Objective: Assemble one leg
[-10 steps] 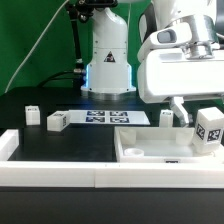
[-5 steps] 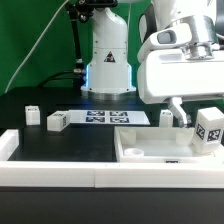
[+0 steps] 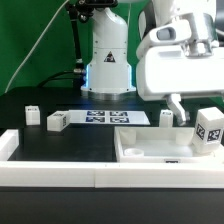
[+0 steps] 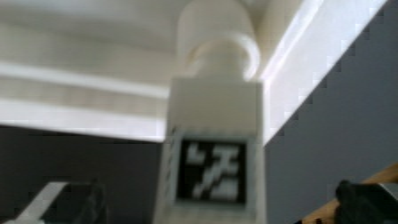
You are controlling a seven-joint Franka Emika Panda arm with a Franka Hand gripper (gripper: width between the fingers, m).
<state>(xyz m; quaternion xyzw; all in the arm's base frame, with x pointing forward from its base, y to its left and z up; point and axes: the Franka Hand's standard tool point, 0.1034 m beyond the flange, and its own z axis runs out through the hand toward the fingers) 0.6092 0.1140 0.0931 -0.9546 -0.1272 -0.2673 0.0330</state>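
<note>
The leg point(image 3: 209, 129) sits at the corner of the tray point(image 3: 150, 160), close to the edge of the bench point(image 3: 60, 145) on the exterior view's right. Its long axis looks near upright. The end effector point(image 4: 210, 200) hangs right over it, its 2 fingers point(image 4: 50, 203) spread apart either side, seemingly touching neither face.

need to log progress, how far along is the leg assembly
Looks done: one leg stands at the tray corner. In hand: the open gripper straddles it, not clamping. Left: seating it fully, which the views can't confirm; three other legs lie loose.
</note>
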